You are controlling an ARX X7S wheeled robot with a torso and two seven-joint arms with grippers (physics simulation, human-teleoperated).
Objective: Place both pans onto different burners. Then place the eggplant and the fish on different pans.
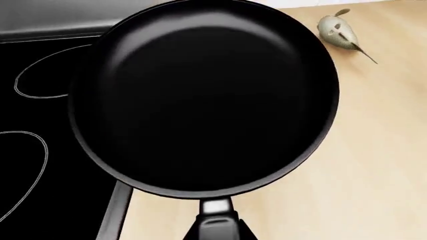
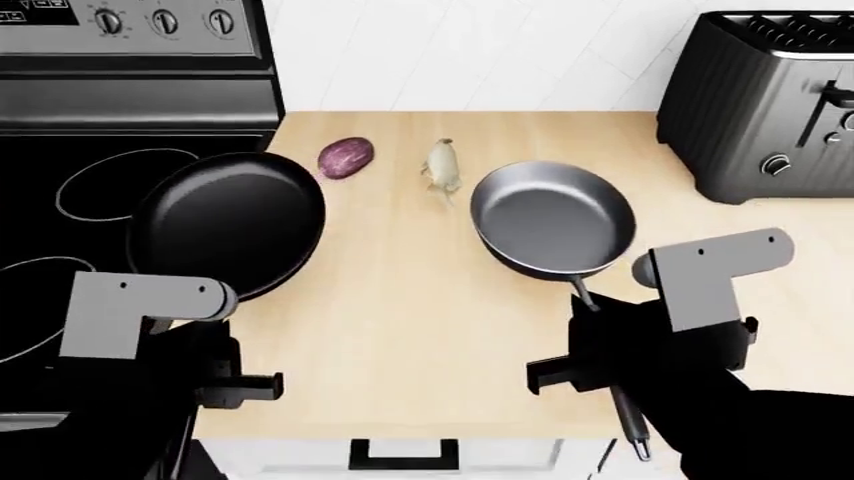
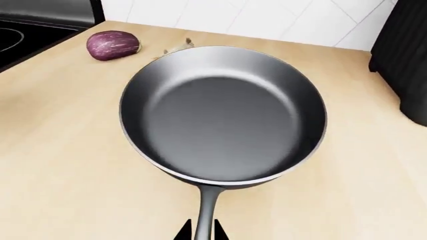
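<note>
My left fingers (image 2: 220,385) sit at the near left, and from the head view I judge them clamped on the handle of the black pan (image 2: 227,224), though the contact itself is hidden under the wrist and the left wrist view shows only the handle root, so I can't fully confirm it. That pan's long axis runs from my left hand away toward the far side, and its bowl straddles the edge between the cooktop (image 2: 54,240) and the desk (image 2: 400,330). The move turns on this: the burners lie to the left of the pan. The far ring (image 2: 100,180) is half covered by the rim, the near ring (image 2: 27,300) sits well left of the handle, so the pan has to travel left to centre on either one. My right fingers (image 2: 601,365) appear closed on the handle of the grey pan (image 2: 551,220), the handle running between the tips in the right wrist view. That pan is held up above the desk, well right of the cooktop, handle pointing back at me. The eggplant (image 2: 346,157) and the fish (image 2: 443,168) lie on the far desk between the two pans, the eggplant nearer the black one.
</note>
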